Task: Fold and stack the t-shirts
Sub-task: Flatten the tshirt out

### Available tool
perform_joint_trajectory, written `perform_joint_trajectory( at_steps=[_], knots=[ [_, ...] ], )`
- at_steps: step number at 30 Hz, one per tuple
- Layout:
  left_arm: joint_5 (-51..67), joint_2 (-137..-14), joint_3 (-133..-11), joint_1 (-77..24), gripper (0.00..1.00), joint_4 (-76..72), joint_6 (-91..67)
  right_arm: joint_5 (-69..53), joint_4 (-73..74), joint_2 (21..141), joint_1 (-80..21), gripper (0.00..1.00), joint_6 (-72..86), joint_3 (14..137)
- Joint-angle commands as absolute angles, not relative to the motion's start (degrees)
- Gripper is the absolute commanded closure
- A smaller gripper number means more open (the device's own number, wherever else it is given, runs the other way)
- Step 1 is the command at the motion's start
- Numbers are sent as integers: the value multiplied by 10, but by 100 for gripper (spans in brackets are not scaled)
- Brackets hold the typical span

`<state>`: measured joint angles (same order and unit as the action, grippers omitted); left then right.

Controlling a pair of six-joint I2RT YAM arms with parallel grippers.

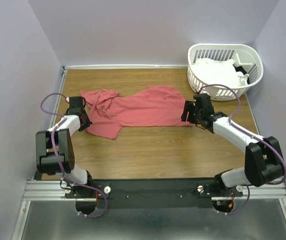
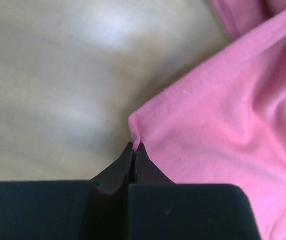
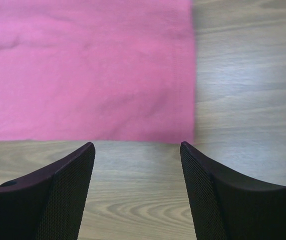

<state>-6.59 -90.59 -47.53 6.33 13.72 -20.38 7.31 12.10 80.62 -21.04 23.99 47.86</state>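
Observation:
A coral-red t-shirt lies rumpled across the back half of the wooden table. My left gripper is at its near left edge. In the left wrist view the left gripper is shut, pinching a small corner of the coral-red t-shirt between its fingertips. My right gripper is at the shirt's right end. In the right wrist view the right gripper stands open over bare wood, just short of the near right corner of the coral-red t-shirt. White t-shirts lie heaped in the basket.
A white slatted laundry basket stands at the back right corner of the table. Pale walls close in the table at the back and both sides. Bare wood shows between the shirt and the arms' bases.

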Motion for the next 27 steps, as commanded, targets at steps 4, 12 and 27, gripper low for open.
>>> perform_joint_trajectory(
  at_steps=[4,12,27],
  knots=[
    [-78,-774,-427,86,100,157,-241,101,141,849,-178,30,287,461],
    [-18,-751,-426,85,100,134,-240,69,141,914,-178,37,296,481],
    [-6,-715,-425,86,100,127,-241,168,201,1013,-218,43,328,499]
  ],
)
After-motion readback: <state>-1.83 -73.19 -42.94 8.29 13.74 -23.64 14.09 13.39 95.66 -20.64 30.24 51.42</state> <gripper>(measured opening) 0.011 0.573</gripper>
